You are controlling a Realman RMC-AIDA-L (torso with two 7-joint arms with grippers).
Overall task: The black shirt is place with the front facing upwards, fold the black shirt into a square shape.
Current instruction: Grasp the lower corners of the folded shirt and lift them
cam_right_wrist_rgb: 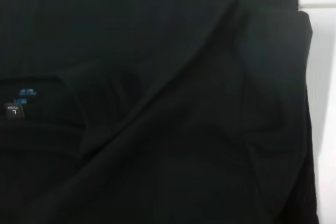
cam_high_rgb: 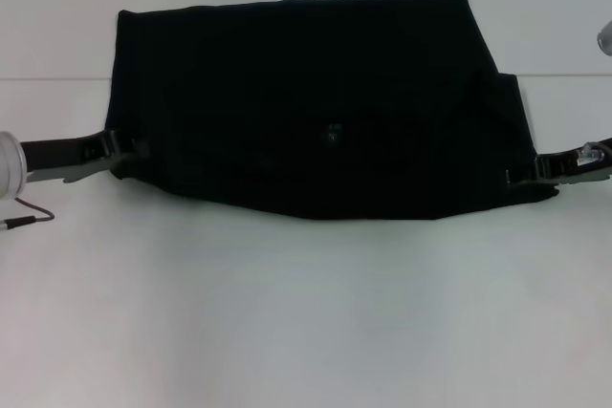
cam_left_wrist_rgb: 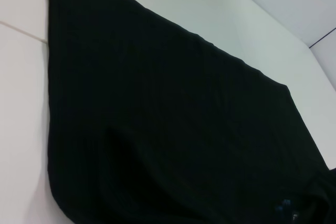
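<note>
Black shirt (cam_high_rgb: 316, 107) lies folded, long axis left-right; left end effector (cam_high_rgb: 134, 152) & right end effector (cam_high_rgb: 516, 177) at ends, grip can't tell.

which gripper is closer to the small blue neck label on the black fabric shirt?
Right, by a modest margin. The label sits slightly right of the middle of the black shirt. The right gripper is at the shirt's right edge; the left gripper is at its left edge, farther off.

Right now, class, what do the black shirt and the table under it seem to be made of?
The black shirt: soft matte knit fabric, probably cotton; it creases and drapes in folds. The table: smooth, hard white surface, possibly laminate; flat with a faint sheen, exact material unclear.
</note>
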